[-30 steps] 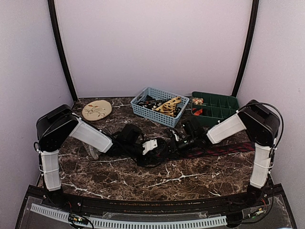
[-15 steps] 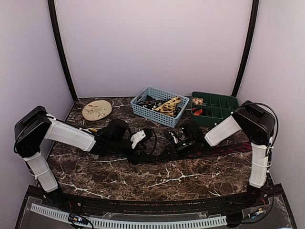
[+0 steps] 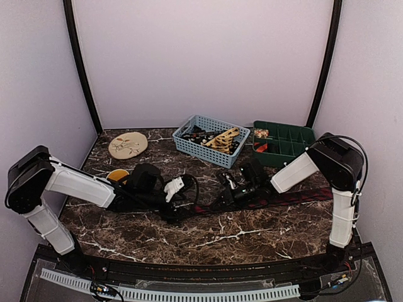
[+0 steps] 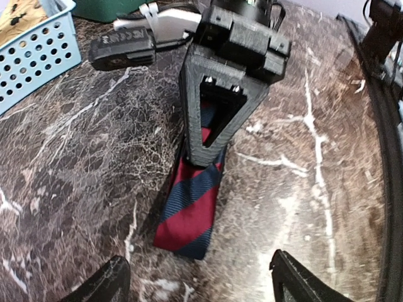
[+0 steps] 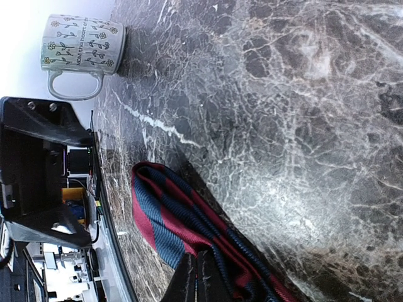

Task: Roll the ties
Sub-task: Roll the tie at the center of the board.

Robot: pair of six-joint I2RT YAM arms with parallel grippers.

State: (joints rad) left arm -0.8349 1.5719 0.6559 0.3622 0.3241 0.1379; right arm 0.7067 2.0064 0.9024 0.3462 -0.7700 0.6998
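Note:
A dark blue tie with red diagonal stripes (image 3: 283, 198) lies in a long band across the right half of the marble table. My right gripper (image 5: 200, 277) is shut on a folded part of it (image 5: 170, 214) near its left end; in the top view the gripper (image 3: 228, 189) sits mid-table. My left gripper (image 4: 201, 286) is open and empty, its fingertips (image 4: 107, 283) apart on either side of the tie's free end (image 4: 189, 214), a short way back from it. In the top view it (image 3: 179, 192) is left of the right gripper. The right gripper also shows in the left wrist view (image 4: 220, 94), standing on the tie.
A blue basket (image 3: 189, 146) holding more ties, one tan-gold, stands at the back centre. A green compartment tray (image 3: 296, 150) is at the back right. A round tan patterned disc (image 3: 128, 145) lies at the back left. A floral mug (image 5: 82, 53) stands near the left arm.
My left arm has drawn back to the left, away from the right gripper, and its elbow has swung outward. The tie's left end now lies uncovered. The right gripper has barely moved.

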